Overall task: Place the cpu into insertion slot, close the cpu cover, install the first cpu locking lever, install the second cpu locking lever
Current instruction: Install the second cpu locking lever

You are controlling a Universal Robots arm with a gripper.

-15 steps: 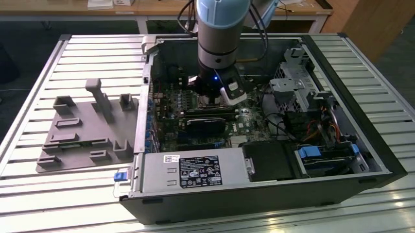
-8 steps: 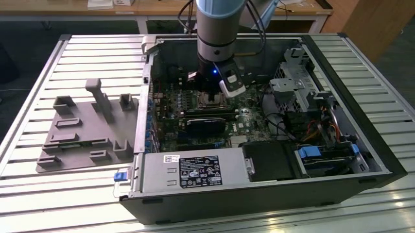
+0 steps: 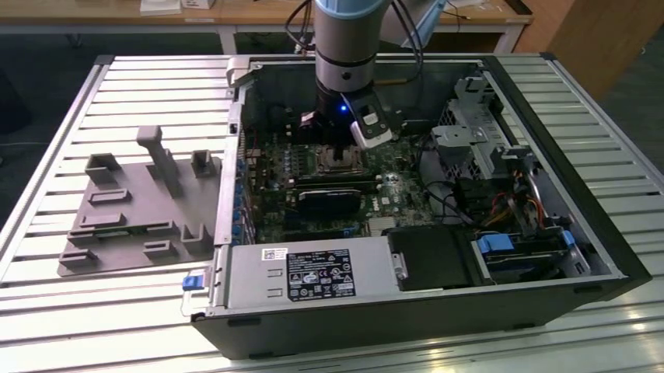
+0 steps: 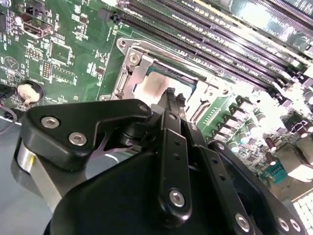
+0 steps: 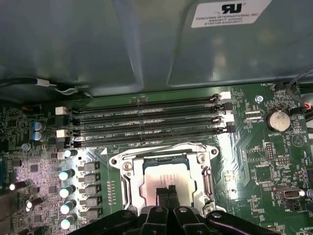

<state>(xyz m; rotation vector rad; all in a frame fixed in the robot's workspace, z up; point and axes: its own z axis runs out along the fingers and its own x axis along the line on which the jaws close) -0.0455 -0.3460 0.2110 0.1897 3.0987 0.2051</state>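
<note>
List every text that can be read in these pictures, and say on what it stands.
White sticker on the grey metal case wall: UL recognition mark, "FOXCONN INTERNATIONAL INC"; smaller print below, not reliably readable.
Black-and-white label on the grey power supply box: too small.
Markings on the green circuit board: too small.

Lighting's pretty uneven here. In the exterior view the ribbed silvery metal table (image 3: 124,307) catches strong glare along its near slats, while the inside of the open black computer case (image 3: 581,256) sits dim and shadowy. In the second wrist view the green circuit board (image 4: 68,54) blows out white toward one corner, and the black gripper body (image 4: 146,196) up close looks soft. In the first wrist view the grey-blue case wall (image 5: 98,44) is murky, with glare beside the dark slots.
</note>
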